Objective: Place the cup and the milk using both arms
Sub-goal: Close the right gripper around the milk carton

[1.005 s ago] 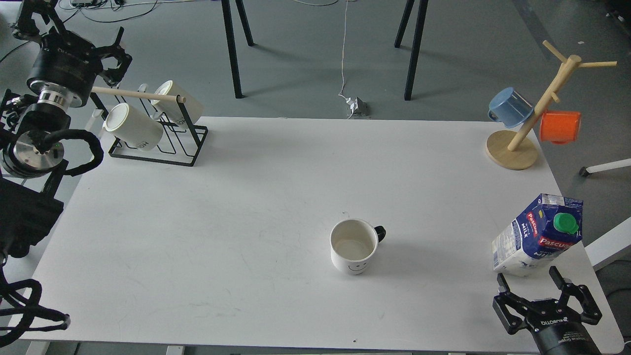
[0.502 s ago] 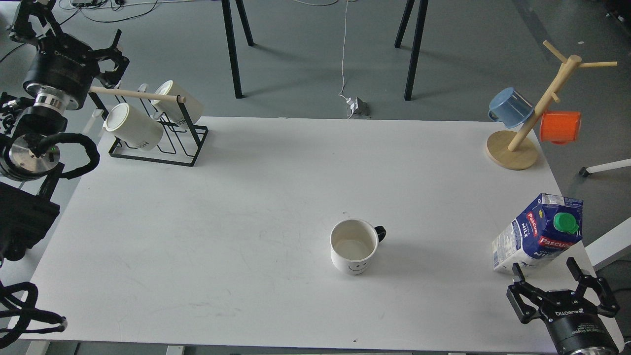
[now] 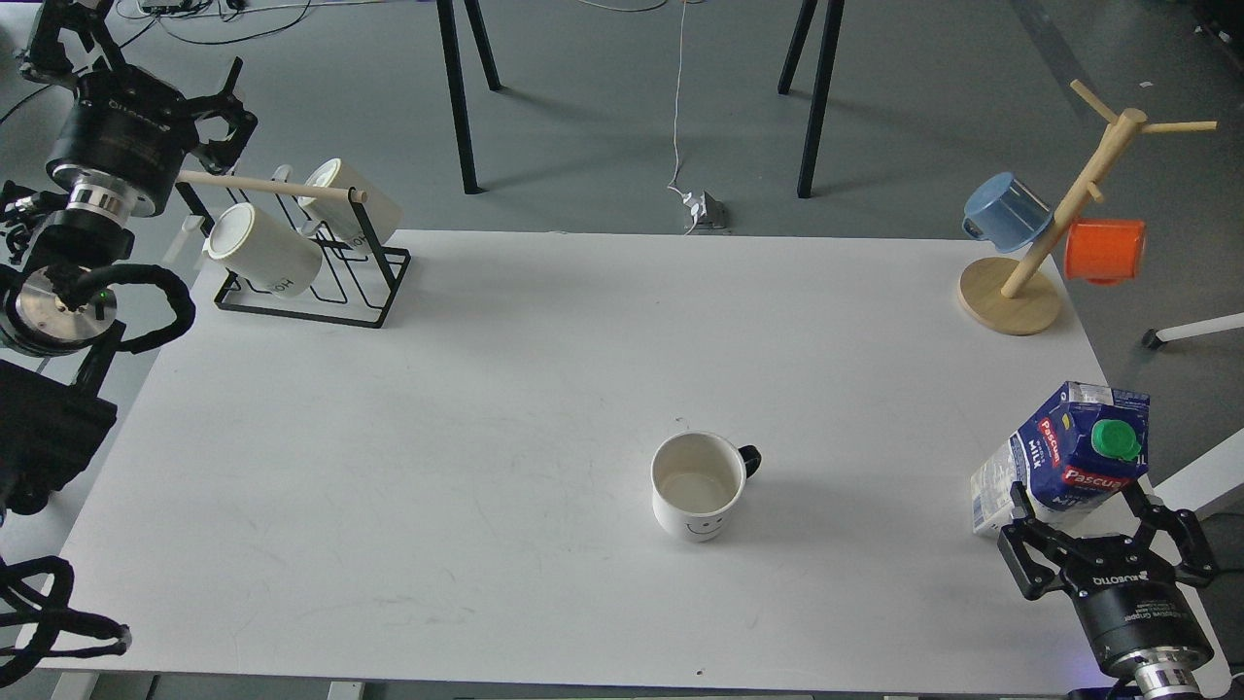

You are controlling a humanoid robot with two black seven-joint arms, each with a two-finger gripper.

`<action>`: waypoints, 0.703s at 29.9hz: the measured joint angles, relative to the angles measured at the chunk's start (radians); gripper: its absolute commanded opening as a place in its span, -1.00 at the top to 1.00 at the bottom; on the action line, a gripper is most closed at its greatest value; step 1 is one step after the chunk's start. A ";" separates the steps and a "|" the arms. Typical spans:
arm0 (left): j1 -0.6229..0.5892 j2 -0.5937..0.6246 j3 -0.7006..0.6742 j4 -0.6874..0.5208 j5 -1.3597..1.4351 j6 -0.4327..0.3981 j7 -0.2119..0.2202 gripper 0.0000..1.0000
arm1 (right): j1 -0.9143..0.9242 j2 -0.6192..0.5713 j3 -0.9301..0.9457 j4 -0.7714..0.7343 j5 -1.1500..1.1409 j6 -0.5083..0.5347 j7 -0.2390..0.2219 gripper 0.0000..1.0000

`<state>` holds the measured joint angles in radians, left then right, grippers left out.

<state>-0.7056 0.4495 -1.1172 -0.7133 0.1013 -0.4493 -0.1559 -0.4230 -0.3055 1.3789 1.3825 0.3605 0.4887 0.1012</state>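
The right gripper is spread wide around the base of the milk at the table's right edge — closing off-centre could tip the tall carton off, while the cup waits mid-table, the left gripper — fingers unclear — far off.

This looks like a robotics lab: a bare white counter stands on a grey floor with loose cables trailing across it, and staged mug racks sit at the counter's corners.
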 measured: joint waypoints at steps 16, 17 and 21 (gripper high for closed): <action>0.000 0.000 0.002 0.045 0.006 -0.001 0.001 -0.99 | 0.082 0.002 0.001 -0.059 -0.002 0.000 0.023 -0.10; 0.000 0.000 0.002 0.046 0.006 -0.001 0.001 -0.99 | 0.082 0.002 0.001 -0.059 -0.002 0.000 0.023 -0.07; -0.001 0.000 0.002 0.046 0.008 -0.001 0.000 -0.99 | 0.082 0.003 0.001 -0.061 -0.003 0.000 0.024 -0.06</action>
<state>-0.7067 0.4495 -1.1152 -0.6673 0.1089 -0.4500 -0.1558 -0.3406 -0.3028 1.3799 1.3214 0.3578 0.4887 0.1252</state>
